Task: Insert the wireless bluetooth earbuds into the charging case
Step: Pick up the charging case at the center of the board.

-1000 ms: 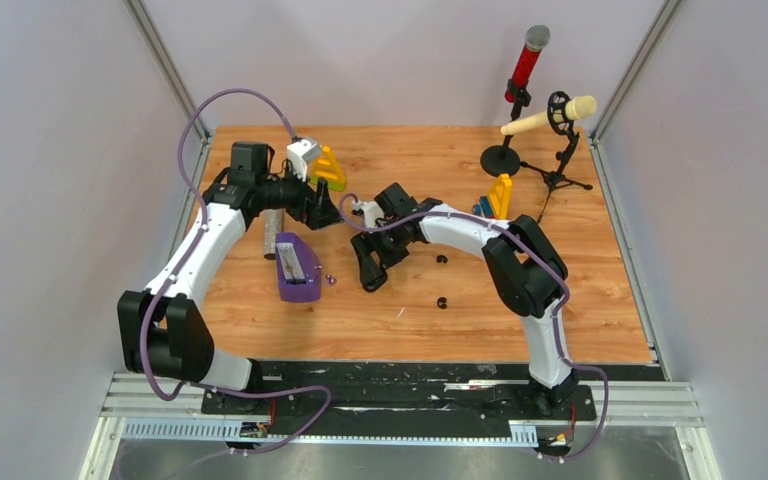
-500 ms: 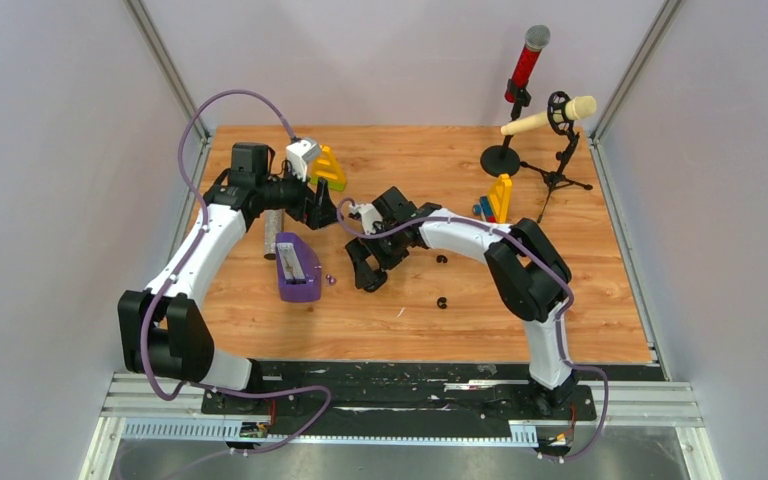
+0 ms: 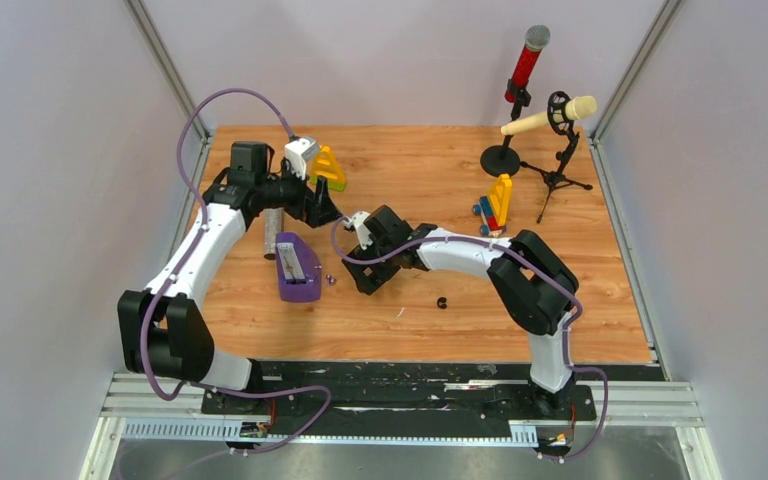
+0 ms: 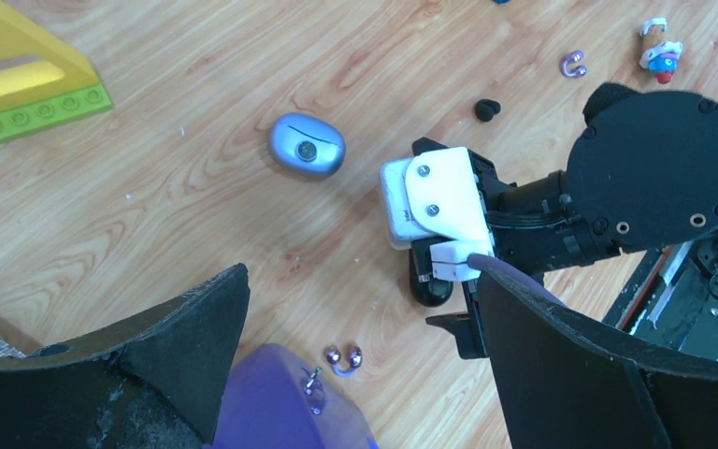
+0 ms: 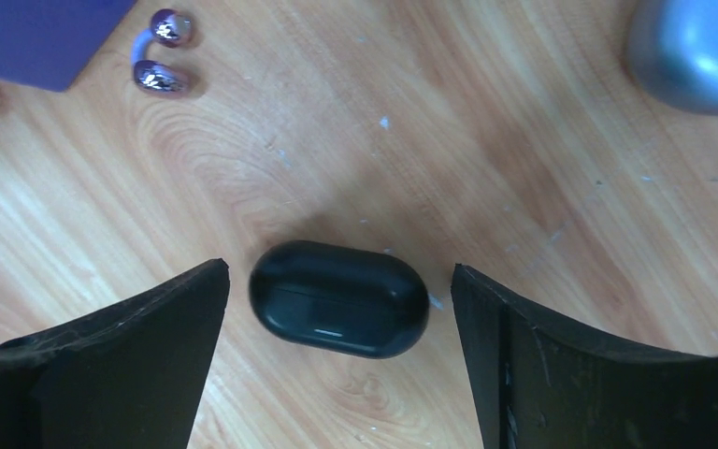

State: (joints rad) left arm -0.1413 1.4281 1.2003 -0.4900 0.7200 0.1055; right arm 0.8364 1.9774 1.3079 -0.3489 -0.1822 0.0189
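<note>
Right gripper (image 5: 340, 271) spread astride black case (image 5: 338, 304), untouched; left gripper (image 4: 363, 290) spread, empty. Risk: off-centre close skids case toward purple bud (image 5: 159, 56), 11 o'clock.

From above, the black earbud (image 3: 441, 302) and the purple earbud (image 3: 330, 279) on the counter are specks of unreadable shape. The black case (image 5: 337, 297) is hidden there beneath the right arm (image 3: 460, 250). The right wrist view's upper corners cut off the blue-grey case (image 5: 701, 47) and the purple box (image 5: 28, 37).

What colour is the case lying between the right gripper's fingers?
Glossy black case; clearest in the right wrist view.
</note>
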